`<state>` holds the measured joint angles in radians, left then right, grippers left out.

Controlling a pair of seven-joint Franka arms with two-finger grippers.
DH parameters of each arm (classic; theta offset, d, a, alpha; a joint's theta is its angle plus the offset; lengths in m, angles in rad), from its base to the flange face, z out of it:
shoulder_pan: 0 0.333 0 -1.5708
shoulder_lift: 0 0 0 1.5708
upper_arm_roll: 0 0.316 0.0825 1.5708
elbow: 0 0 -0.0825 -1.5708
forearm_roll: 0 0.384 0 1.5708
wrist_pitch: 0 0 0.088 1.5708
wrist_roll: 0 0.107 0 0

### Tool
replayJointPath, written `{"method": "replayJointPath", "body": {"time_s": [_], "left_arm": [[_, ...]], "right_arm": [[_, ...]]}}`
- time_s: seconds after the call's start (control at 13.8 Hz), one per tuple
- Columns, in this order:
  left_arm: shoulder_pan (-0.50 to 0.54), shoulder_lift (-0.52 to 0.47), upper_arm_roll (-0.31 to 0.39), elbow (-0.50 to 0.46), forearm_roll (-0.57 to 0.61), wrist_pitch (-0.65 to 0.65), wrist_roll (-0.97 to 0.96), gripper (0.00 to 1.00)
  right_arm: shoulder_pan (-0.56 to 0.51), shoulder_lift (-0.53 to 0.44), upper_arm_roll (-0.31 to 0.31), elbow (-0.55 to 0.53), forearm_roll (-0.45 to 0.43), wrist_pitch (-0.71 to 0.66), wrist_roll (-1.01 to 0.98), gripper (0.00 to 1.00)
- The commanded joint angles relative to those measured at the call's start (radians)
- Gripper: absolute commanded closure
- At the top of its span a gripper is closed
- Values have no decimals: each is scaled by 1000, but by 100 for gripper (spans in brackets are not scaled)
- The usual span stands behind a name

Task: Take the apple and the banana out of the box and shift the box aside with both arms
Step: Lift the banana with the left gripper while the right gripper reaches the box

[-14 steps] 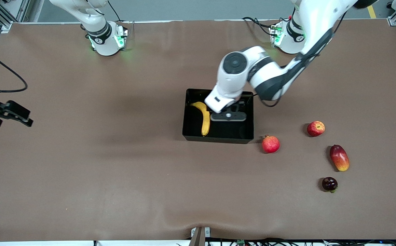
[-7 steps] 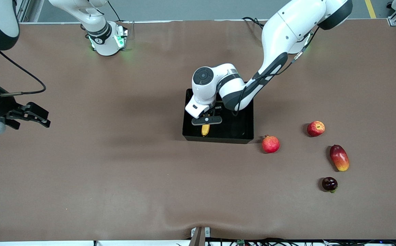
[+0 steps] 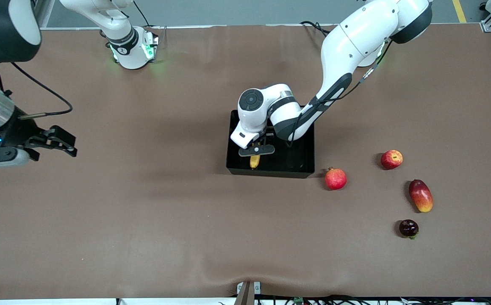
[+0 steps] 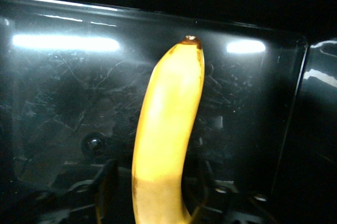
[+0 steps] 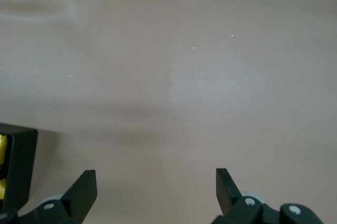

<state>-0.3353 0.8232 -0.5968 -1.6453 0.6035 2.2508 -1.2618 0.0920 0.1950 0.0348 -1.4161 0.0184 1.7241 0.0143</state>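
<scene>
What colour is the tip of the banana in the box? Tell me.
Dark brown, capping the yellow banana inside the black box; the left wrist view shows it best.

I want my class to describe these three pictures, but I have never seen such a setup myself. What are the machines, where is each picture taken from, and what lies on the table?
Two white robot arms stand at a brown table. One picture looks down from high across it; the other two come from cameras on each arm's wrist. The left gripper is down inside the black box, its fingers on either side of the banana; a firm grip cannot be confirmed. The right gripper waits open above bare table. Toward the left arm's end lie an apple, a pomegranate, a mango and a dark fruit.
</scene>
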Motion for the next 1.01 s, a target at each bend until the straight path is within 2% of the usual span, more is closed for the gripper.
{"method": "replayJointPath", "body": {"time_s": [0.0, 0.36, 0.94], "left_arm": [[-11, 8, 2, 12, 30, 12, -34, 99], [-4, -28, 0, 19, 32, -3, -24, 100], [28, -280, -12, 21, -13, -207, 18, 100]], "right_arm": [[46, 29, -4, 23, -14, -9, 7, 0], [94, 43, -4, 19, -14, -15, 6, 0], [206, 122, -4, 20, -29, -9, 6, 0]]}}
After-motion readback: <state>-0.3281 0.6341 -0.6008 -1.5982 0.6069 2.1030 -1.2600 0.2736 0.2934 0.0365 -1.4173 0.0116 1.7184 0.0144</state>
